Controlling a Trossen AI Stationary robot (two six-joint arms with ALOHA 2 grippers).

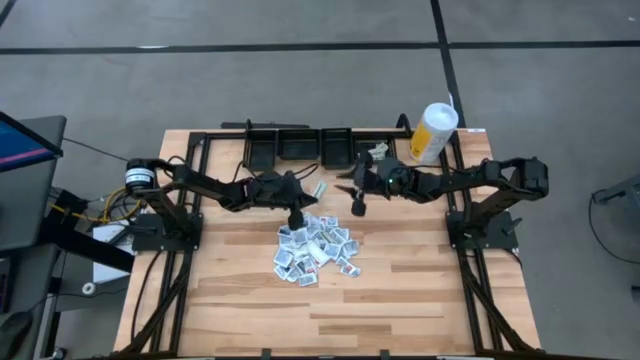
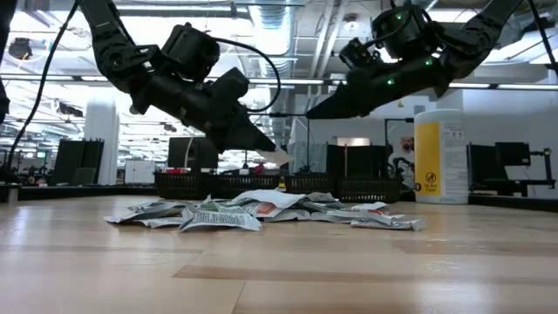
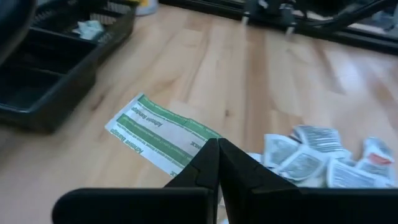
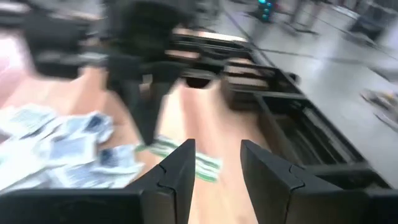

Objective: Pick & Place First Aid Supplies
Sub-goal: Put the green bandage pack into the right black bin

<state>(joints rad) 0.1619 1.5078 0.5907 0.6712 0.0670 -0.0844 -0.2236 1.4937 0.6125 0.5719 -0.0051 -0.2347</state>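
- Small flat white packets [image 1: 315, 250] are showing grey-blue print.
- One oblong white packet [image 3: 158, 133] is showing green stripes.
- Tall white canister [image 1: 433, 132] is showing a yellow band.

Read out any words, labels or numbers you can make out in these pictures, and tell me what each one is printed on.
No text can be read with certainty.
Green-striped packet held in the shut left gripper: green lettering, too blurred to read.
White packets in the pile: grey print, too small.
White-and-yellow canister: dark label lines, too small.
Left-edge screen: nothing legible.
Right gripper, open, carries no markings.
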